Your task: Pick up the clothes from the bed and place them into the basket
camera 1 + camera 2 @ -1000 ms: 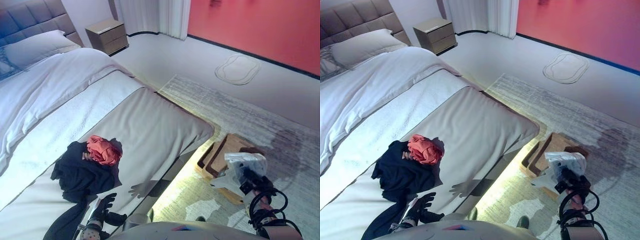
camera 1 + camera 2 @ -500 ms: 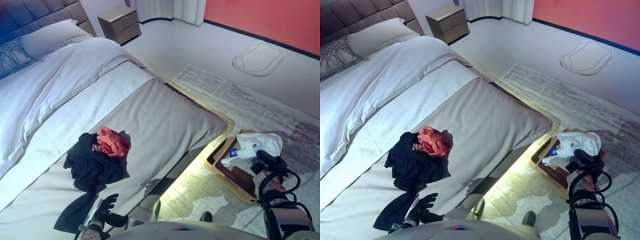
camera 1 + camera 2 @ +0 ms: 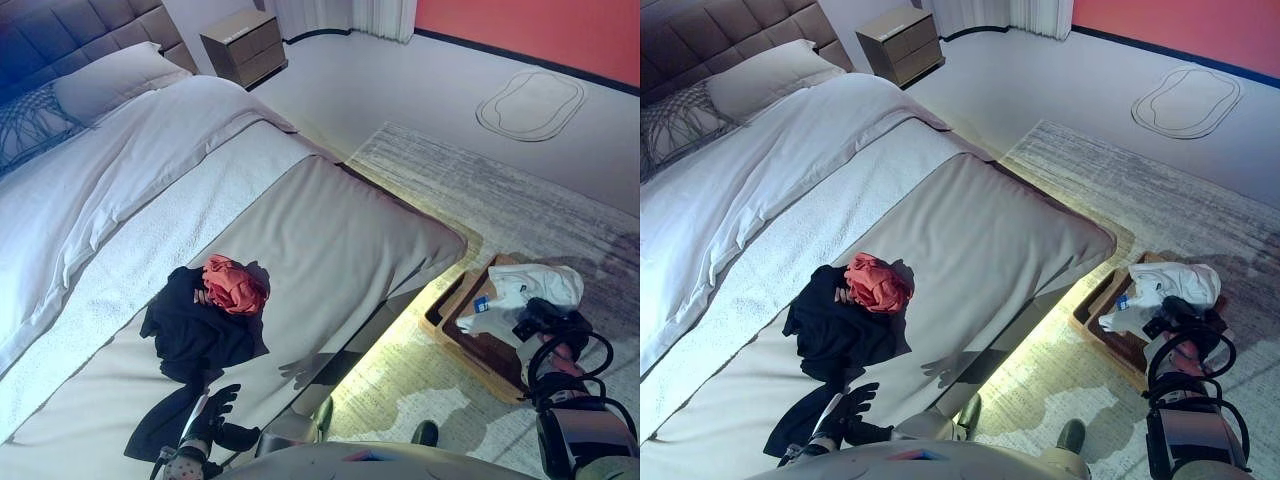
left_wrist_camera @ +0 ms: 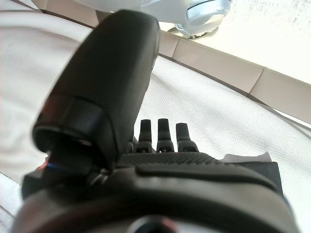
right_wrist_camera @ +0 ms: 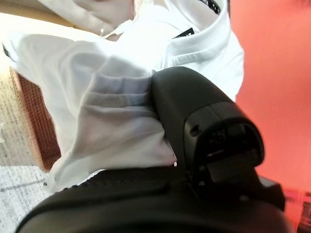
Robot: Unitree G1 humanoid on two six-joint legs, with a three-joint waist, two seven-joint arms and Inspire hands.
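A black garment (image 3: 198, 338) lies bunched on the grey bed cover (image 3: 330, 240), with a small coral-red garment (image 3: 234, 284) on its far edge. My left hand (image 3: 214, 414) hovers at the bed's near edge just short of the black garment, fingers (image 4: 163, 132) straight, open and holding nothing. My right hand (image 3: 546, 320) is off the bed's right side, shut on a white shirt (image 3: 528, 288), which hangs over the woven basket (image 3: 463, 297) on the floor. In the right wrist view the white shirt (image 5: 121, 97) is pinched under the thumb, with the basket's wall (image 5: 34, 116) beyond it.
White duvet (image 3: 120, 170) and pillows (image 3: 105, 82) cover the bed's far half. A nightstand (image 3: 243, 44) stands by the headboard. A pale rug (image 3: 520, 200) lies beyond the basket, and a white oval mat (image 3: 530, 101) lies near the red wall.
The head camera has shifted, so the whole scene sits differently. My right hand has carried the white shirt further over the basket. The left hand and the clothes on the bed have not moved.
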